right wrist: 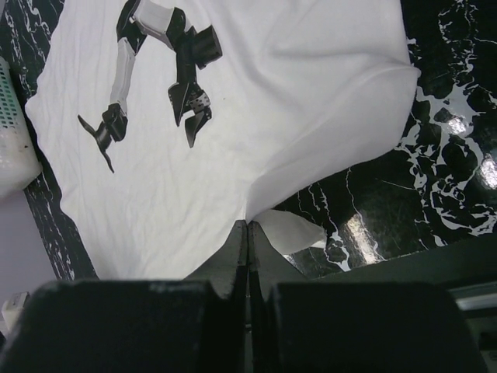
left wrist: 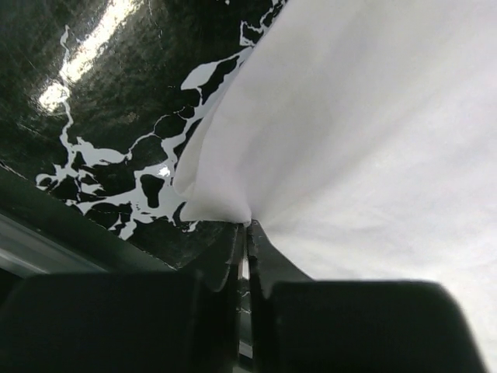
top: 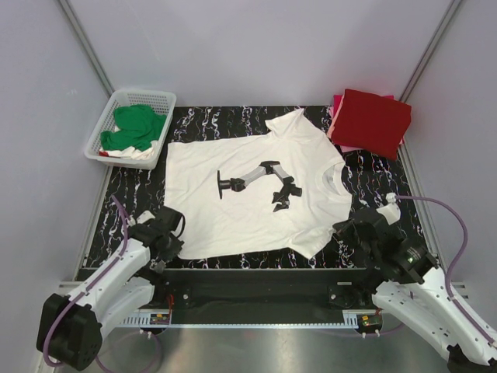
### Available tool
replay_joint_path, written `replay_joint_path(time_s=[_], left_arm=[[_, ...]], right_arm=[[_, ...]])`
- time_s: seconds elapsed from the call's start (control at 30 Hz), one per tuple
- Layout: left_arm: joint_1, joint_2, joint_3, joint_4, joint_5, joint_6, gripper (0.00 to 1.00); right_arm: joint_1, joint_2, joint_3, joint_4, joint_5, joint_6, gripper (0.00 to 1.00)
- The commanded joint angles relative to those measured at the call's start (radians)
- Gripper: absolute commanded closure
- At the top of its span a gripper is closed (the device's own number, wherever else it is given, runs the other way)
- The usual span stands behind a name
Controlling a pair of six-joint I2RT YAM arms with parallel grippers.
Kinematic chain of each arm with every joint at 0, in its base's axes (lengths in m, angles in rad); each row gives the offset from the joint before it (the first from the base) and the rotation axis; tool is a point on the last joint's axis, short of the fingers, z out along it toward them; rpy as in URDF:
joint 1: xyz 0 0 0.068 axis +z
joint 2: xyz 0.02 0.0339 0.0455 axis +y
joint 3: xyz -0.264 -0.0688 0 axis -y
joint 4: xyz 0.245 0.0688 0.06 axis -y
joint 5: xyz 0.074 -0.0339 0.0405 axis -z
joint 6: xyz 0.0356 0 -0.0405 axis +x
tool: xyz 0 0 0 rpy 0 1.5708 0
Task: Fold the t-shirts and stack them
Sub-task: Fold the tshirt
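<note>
At the near left of the black marbled worktop (top: 373, 175), the left fingers (left wrist: 221, 264) were pressed together on the near left hem corner of the white t-shirt (top: 256, 194), and the cloth rose to a small peak right at their tips. At the near right, the right fingers (right wrist: 225, 260) were likewise closed on the shirt's near right edge by the near sleeve, with a small flap of cloth lying just beside the tips. Between and beyond both pairs of fingers the white t-shirt lay spread flat across the middle of the worktop, its collar to the right, its hem to the left and its black robot-arm print (top: 260, 183) facing up. At the far left stood a white lattice basket (top: 105, 128) holding a crumpled green t-shirt (top: 136, 126). At the far right a folded red t-shirt (top: 377, 120) lay on top of a pink t-shirt (top: 336, 105).
</note>
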Motion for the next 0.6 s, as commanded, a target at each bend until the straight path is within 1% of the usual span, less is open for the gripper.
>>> replay_joint_path(time_s=[0.0,0.13,0.23,0.3,0.4,0.5,0.57], left_arm=[[-0.007,-0.026,0.0,0.023,-0.036,0.002,1.0],[-0.01,-0.068,0.026,0.017,0.016,0.016,1.0],[-0.01,-0.104,0.073,-0.026,0.03,0.024,1.0],[-0.01,-0.14,0.119,-0.072,0.03,0.033,1.0],[-0.01,-0.18,0.167,-0.115,0.042,0.048,1.0],[-0.01,-0.192,0.202,-0.129,0.047,0.077,1.0],[-0.008,-0.169,0.219,-0.126,0.042,0.097,1.0]], right_arm=[[-0.005,-0.032,0.013,-0.081,0.046,0.052,1.0],[-0.004,-0.099,0.048,-0.219,0.084,0.095,1.0],[-0.002,-0.171,0.083,-0.293,0.121,0.13,1.0],[-0.002,-0.211,0.091,-0.309,0.098,0.15,1.0],[-0.002,-0.218,0.115,-0.32,0.086,0.164,1.0],[-0.004,-0.185,0.135,-0.305,0.082,0.126,1.0],[-0.002,-0.137,0.151,-0.264,0.072,0.086,1.0]])
